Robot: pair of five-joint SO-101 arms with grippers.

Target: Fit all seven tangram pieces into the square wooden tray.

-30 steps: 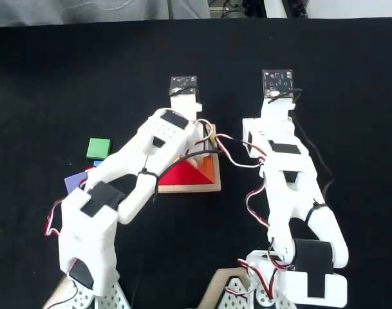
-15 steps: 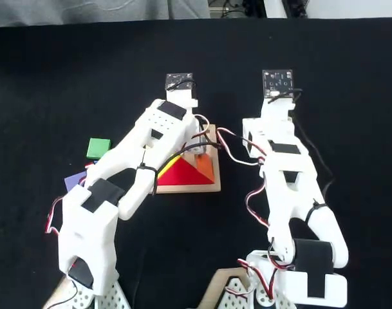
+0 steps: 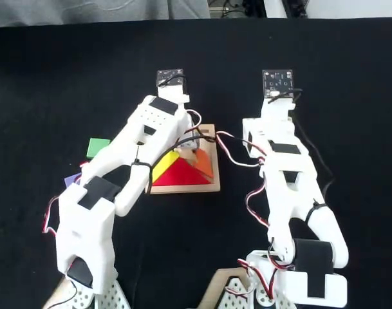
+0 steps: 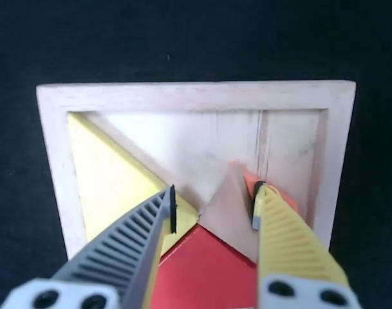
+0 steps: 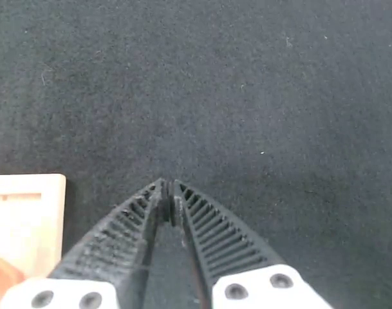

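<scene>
Black cloth covered the whole table, with a fold of grey fabric (image 3: pixel 99 9) lying along its far edge. Near the middle sat the square wooden tray (image 3: pixel 183 188), partly filled. A yellow triangle (image 4: pixel 112 174) lay flat against one side wall, a red triangle (image 4: pixel 205 264) sat beside it with its point toward the tray's centre, and an orange piece (image 4: pixel 276 195) lay near the opposite wall. A plain wood-coloured piece lay between these three, and the rest of the tray's floor showed as bare pale wood.

The left arm (image 3: pixel 118 167) stretched across the table and over the tray. Its gripper (image 4: pixel 214 209) hung above the middle of the tray, half open and gripping nothing. The grey finger (image 4: pixel 138 238) stood over the seam between yellow and red. The yellow finger (image 4: pixel 289 244) had its tip right by the orange piece, though I could not tell from where I stood whether it touched.

The right arm (image 3: pixel 282 167) stood folded on its own side. Its gripper (image 5: pixel 168 203) was pressed together with nothing between the fingers, low over the cloth just beside a corner of the tray.

Out on the cloth past the left arm lay a green square (image 3: pixel 98 147), well apart from the tray. Nearer me, a purple piece (image 3: pixel 72 179) was half hidden under that arm.
</scene>
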